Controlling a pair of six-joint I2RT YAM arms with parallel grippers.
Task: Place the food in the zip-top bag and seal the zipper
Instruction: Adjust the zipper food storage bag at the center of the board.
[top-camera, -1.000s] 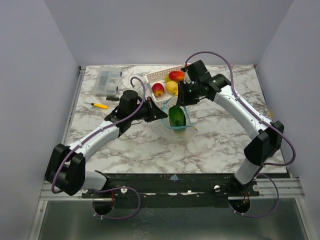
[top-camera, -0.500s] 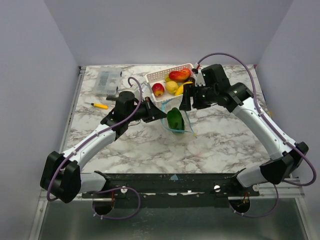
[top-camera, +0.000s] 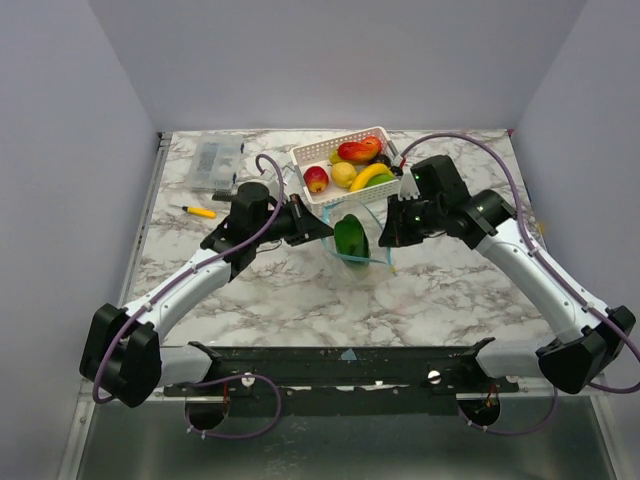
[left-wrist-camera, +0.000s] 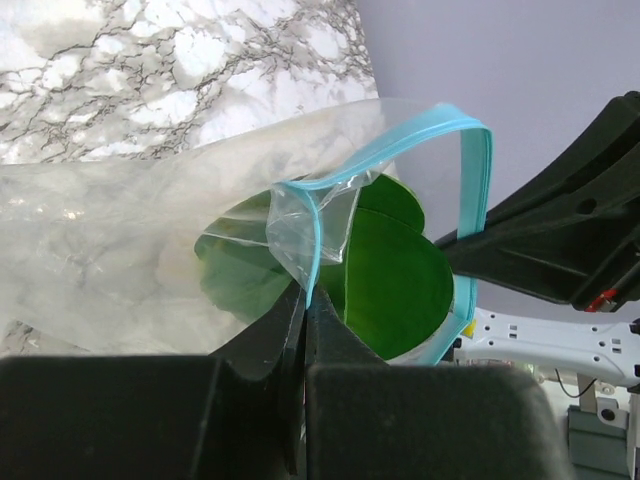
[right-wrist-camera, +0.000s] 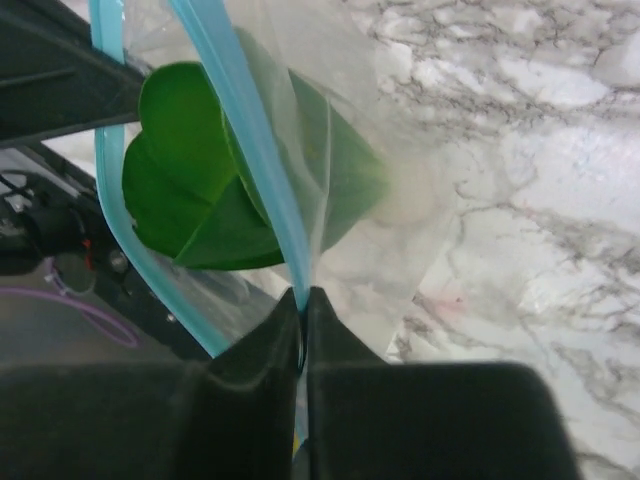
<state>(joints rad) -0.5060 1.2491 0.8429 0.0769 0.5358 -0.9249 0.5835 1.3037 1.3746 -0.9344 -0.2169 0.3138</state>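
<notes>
Where the left tool meets the zip-top bag, its fingers are seen pressed together on the bag's left rim, with the zipper running down into the pinch. The right tool is likewise closed on the opposite rim, the blue-green strip being clamped between its fingers. Between the two grips the mouth is held spread and raised above the tabletop.

A green piece is lodged inside the bag and can be seen through the mouth. The rest of the food is judged not yet bagged: a red apple, a yellow lemon, a banana and a red-orange fruit are lying in the white basket, just behind the bag. The task is therefore judged to be early: one piece is in, several are to be moved, and the zipper is unsealed.

Room is tight at the bag itself, since both tools are occupied by its rim and the basket cannot be reached unless one grip is given up. Whether the basket's near wall touches the bag cannot be told. Bare marble is open on the bag's right and near sides. A small clear box and a yellow-handled item lie well apart, off to the bag's left.
</notes>
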